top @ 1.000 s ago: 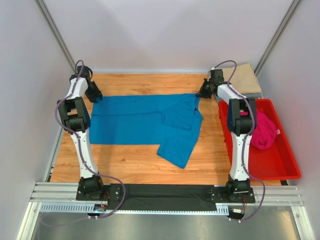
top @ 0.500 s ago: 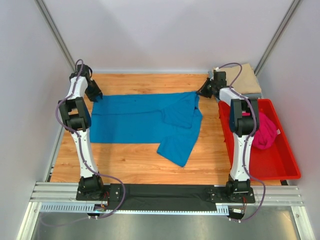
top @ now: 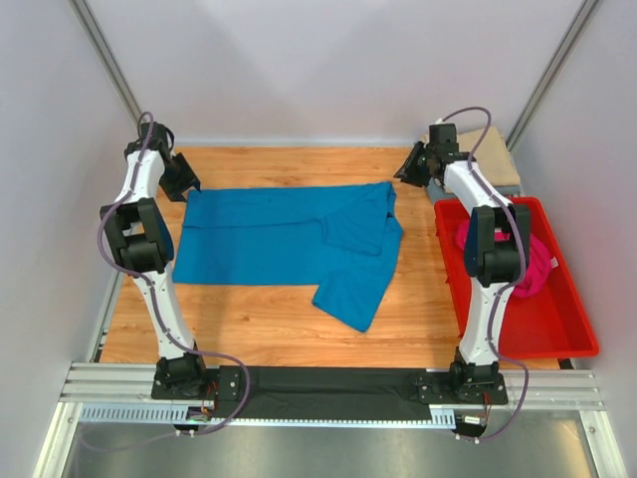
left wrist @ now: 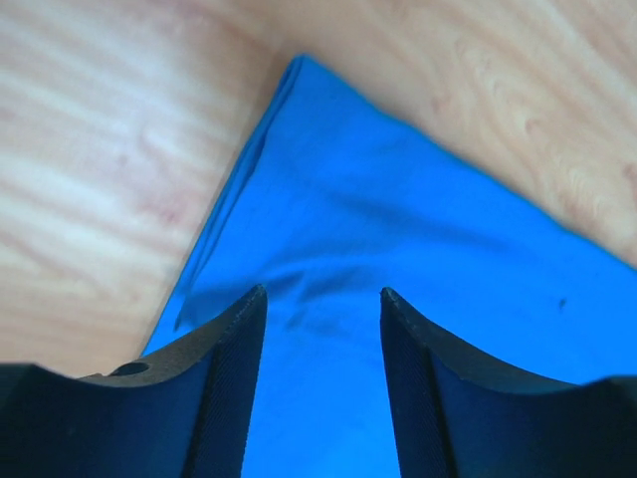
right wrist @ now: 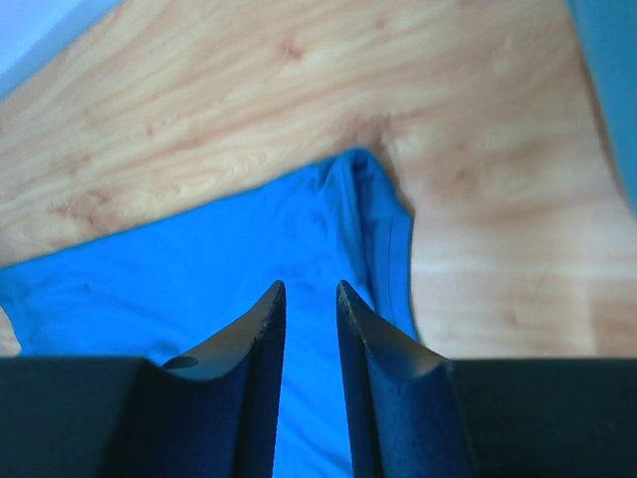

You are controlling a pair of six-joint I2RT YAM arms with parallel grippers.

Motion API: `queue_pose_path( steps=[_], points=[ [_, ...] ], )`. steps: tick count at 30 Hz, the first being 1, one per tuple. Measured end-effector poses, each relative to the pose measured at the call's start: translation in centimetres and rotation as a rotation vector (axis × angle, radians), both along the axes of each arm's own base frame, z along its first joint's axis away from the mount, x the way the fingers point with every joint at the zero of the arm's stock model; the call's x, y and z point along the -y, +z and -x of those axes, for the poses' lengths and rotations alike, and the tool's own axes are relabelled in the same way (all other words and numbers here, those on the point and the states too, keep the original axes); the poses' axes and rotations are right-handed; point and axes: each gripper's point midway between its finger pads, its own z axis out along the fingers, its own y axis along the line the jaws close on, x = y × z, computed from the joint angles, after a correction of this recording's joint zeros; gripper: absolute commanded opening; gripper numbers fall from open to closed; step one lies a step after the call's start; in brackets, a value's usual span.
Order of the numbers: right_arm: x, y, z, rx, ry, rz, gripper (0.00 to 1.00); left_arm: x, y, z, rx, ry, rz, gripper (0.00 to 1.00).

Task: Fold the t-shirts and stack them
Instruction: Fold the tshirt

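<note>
Folding is barely under way: blue t-shirt [top: 279, 234] part-folded on the worktop [top: 269, 324], pink t-shirt [top: 535, 267] in the bin [top: 557, 334], left hand [left wrist: 323, 294] and right hand [right wrist: 311, 287] open.

The bright blue t-shirt [top: 269, 239] lies spread flat across the far half of the wooden table [top: 249, 334] — its right part doubled over itself, one flap (creased) trailing toward the near edge. The magenta pink t-shirt [top: 538, 265] sits crumpled in the red bin [top: 557, 334]. The tan beige t-shirt [top: 501, 159] lies flat just beyond the bin — at the far right corner.
</note>
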Motion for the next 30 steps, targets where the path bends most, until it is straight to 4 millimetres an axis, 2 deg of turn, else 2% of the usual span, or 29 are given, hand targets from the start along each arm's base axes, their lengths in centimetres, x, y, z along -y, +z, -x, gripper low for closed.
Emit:
queue_pose_path(
  steps=[3,6,9,14,18,23,26,30],
  points=[
    [-1.6,0.9,2.5,-0.055,0.024,0.04,0.32,-0.1,1.0,2.0,-0.028,0.006,-0.02,0.55],
    [-3.9,0.4,5.9,-0.122,0.073,0.063,0.35,-0.3,0.6,3.7,-0.076,0.007,-0.043,0.54],
    [-5.6,-1.3,9.6,-0.215,0.124,0.082,0.39,-0.3,-1.1,5.7,-0.153,-0.004,-0.051,0.54],
    [-5.8,-4.4,13.6,-0.352,0.151,0.118,0.41,-0.4,-2.6,7.5,-0.218,0.0,-0.047,0.54],
    [-5.4,-5.6,15.5,-0.41,0.152,0.145,0.4,-0.7,-3.1,7.6,-0.231,0.007,-0.048,0.5],
    [-5.3,-6.5,16.5,-0.437,0.153,0.166,0.38,-1.0,-4.9,8.0,-0.278,0.013,-0.058,0.48],
    [-5.6,-6.8,17.1,-0.447,0.162,0.175,0.38,-1.1,-6.0,8.3,-0.306,0.013,-0.06,0.47],
    [-6.6,-6.9,17.5,-0.444,0.182,0.191,0.34,-1.2,-6.1,8.4,-0.311,0.014,-0.066,0.46]
  ],
)
